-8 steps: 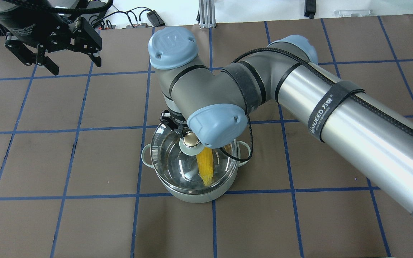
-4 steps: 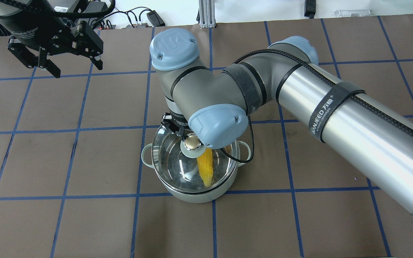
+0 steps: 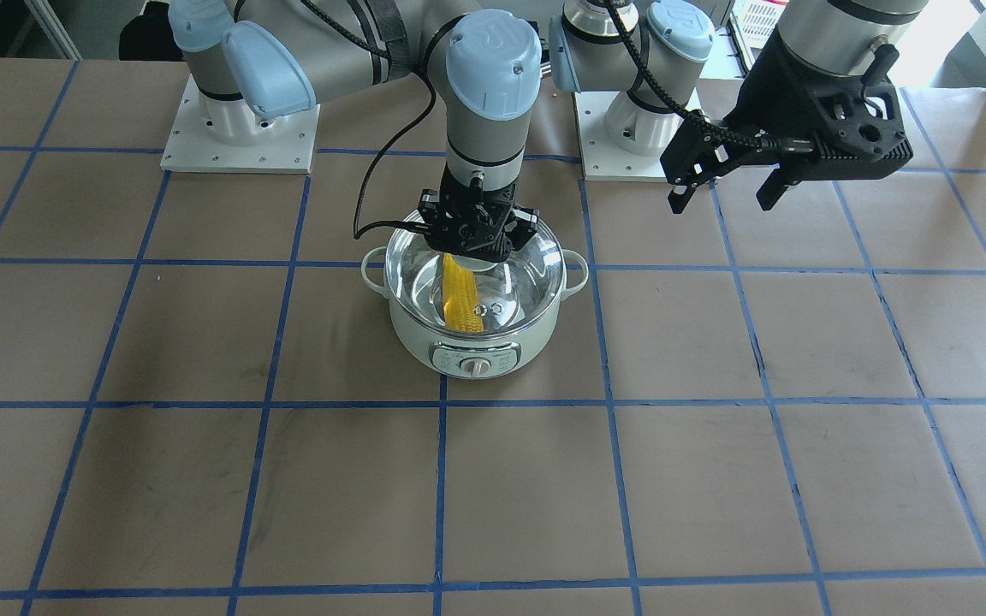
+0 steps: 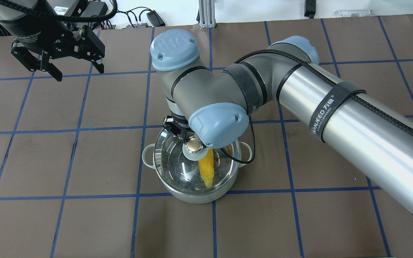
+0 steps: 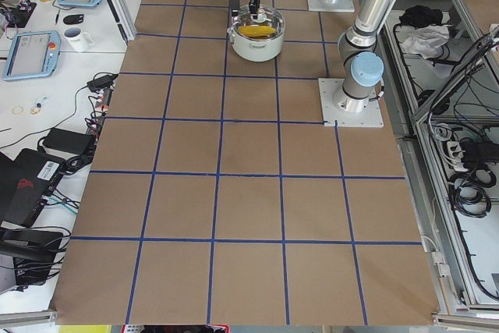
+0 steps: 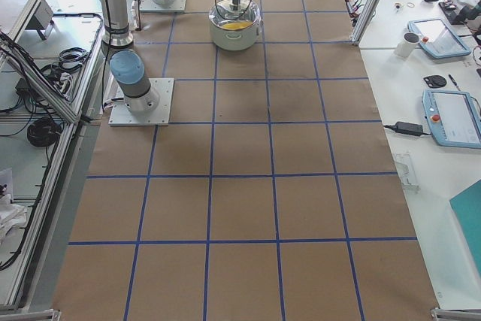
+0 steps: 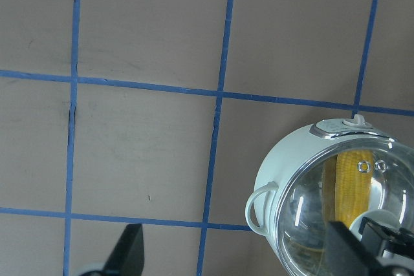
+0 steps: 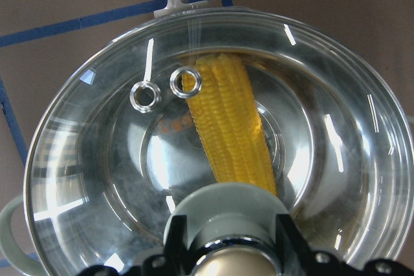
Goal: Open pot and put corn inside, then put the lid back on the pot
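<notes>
The pale mint-green pot (image 4: 192, 197) stands mid-table, its dial panel (image 3: 476, 364) facing away from me. The yellow corn (image 4: 206, 170) lies inside it, seen through the glass in the right wrist view (image 8: 229, 127). The clear glass lid (image 4: 176, 168) sits over the pot's rim. My right gripper (image 4: 191, 142) is straight above it, shut on the lid's knob (image 4: 193, 145), with a finger (image 8: 174, 237) on either side. My left gripper (image 4: 77, 73) is open and empty, raised over the table's far left, well clear of the pot.
The brown table cover has a blue tape grid. My right arm's elbow and forearm (image 4: 335, 114) cross above the table's right half. Cables and a metal post (image 4: 204, 14) line the far edge. The arm bases (image 3: 240, 137) stand behind the pot in the front-facing view.
The lid has barely moved with the right gripper and sits over the pot much as before. The left gripper has stayed almost where it was, still open.
</notes>
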